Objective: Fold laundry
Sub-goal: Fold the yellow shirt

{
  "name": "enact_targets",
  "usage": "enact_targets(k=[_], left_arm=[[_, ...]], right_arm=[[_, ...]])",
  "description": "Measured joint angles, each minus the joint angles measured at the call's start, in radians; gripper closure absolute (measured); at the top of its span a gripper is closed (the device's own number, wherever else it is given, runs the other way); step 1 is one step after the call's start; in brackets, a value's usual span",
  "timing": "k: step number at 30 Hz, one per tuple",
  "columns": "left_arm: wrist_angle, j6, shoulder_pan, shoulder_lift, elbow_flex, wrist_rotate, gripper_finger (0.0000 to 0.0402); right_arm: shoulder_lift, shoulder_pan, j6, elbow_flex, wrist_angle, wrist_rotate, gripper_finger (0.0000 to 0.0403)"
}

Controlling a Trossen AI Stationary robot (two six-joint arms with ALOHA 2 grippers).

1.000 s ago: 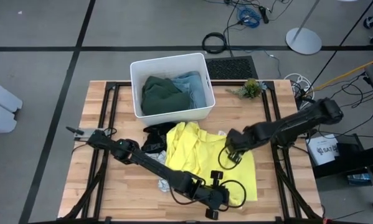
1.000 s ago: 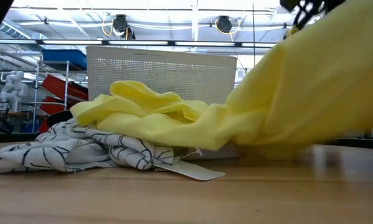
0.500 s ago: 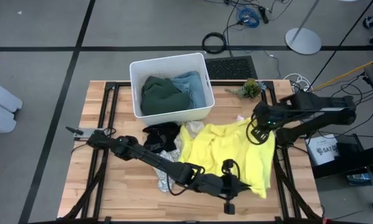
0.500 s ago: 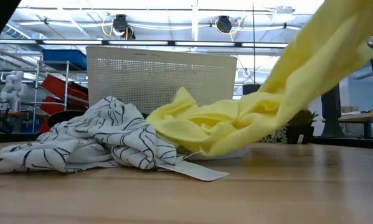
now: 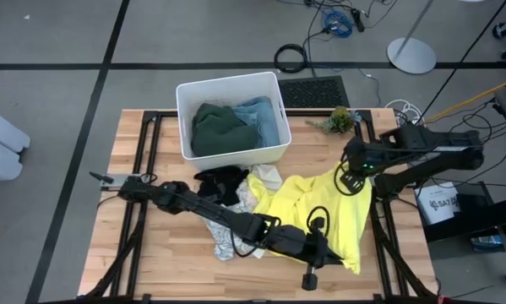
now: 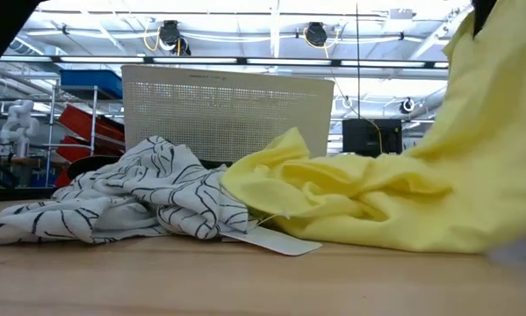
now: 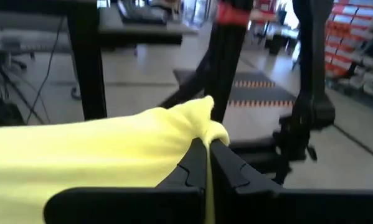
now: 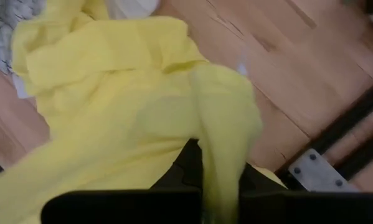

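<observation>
We are holding the yellow shirt (image 5: 320, 215) by two edges, and our aim at this step, as we judge it, is to spread it flat before any fold. The left gripper (image 5: 314, 251) is pinching the near hem, jaws clamped on cloth, as its wrist view shows the fabric bunched between the fingers (image 7: 198, 163). The right gripper (image 5: 351, 173) is gripping the far right corner, closed on a fold of yellow.

To do this well, we are wanting both grips level and the cloth taut between them, then lowered together so no crease is trapped. The part near the patterned cloth (image 5: 236, 207) is lying rumpled and touching it, so we should be drawing away from that pile.

The shirt is thin, limp knit, draping in soft ridges. The patterned cloth is white with dark lines, crumpled; a black garment (image 5: 219, 181) is lying beside it. The bin (image 5: 185, 118), rigid perforated plastic, is holding the green (image 5: 219, 127) and blue (image 5: 265, 118) garments on the bare wooden table (image 5: 134, 253).
</observation>
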Motion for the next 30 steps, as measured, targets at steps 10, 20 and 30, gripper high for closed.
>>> enact_targets(k=[10, 20, 30], left_arm=[[-0.483, -0.045, -0.051, -0.102, 0.002, -0.289, 0.0397], [-1.118, -0.325, -0.068, -0.141, -0.005, -0.412, 0.0395], [-1.427, -0.547, -0.078, -0.143, -0.005, -0.305, 0.0384]], right_arm=[[0.189, -0.051, -0.183, 0.000, 0.239, 0.002, 0.0401], [0.373, -0.148, -0.364, 0.000, 0.641, -0.124, 0.0399], [0.557, -0.198, -0.450, 0.000, 0.860, -0.234, 0.0385]])
